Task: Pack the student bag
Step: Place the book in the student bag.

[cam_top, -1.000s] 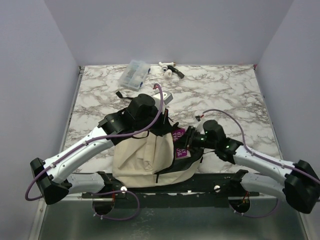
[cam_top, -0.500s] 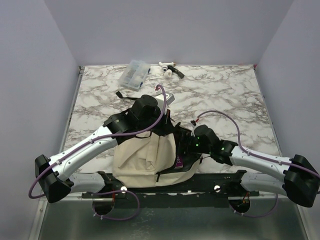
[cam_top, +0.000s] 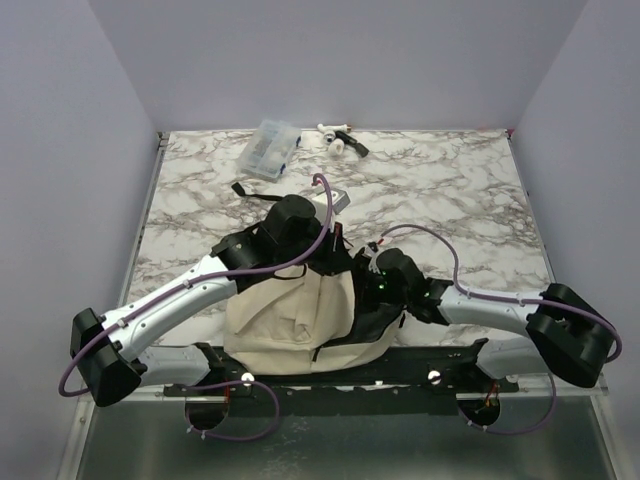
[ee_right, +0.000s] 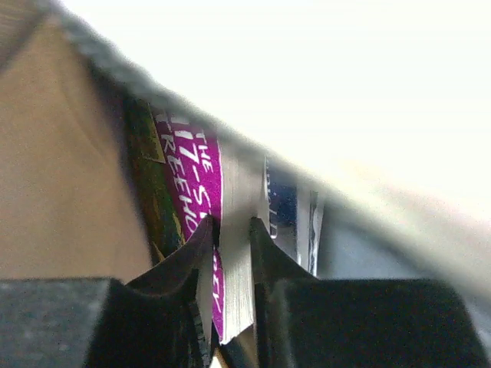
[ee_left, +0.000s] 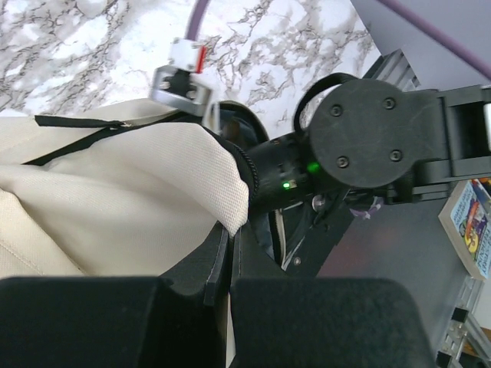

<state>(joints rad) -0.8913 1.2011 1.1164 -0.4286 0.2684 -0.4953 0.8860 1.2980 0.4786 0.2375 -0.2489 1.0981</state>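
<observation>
The beige student bag (cam_top: pixel 285 320) lies at the table's near edge with its black-lined mouth facing right. My left gripper (ee_left: pixel 229 244) is shut on the bag's beige upper flap (ee_left: pixel 192 176) and holds the mouth open. My right gripper (ee_right: pixel 230 230) is shut on a book with a purple cover (ee_right: pixel 196 184) and has reached inside the bag's mouth; in the top view the book is hidden by the bag's opening. Another book's spine (ee_right: pixel 285 207) stands beside it inside the bag.
A clear plastic box (cam_top: pixel 268 148) and small white and black items (cam_top: pixel 340 140) lie at the table's far edge. A small black piece (cam_top: pixel 240 188) lies left of centre. A book (ee_left: pixel 469 222) lies on the metal frame below the table.
My right arm moved left, carrying the purple book from outside the bag's mouth into the bag. The book no longer shows in the top view. My left gripper kept hold of the flap.
</observation>
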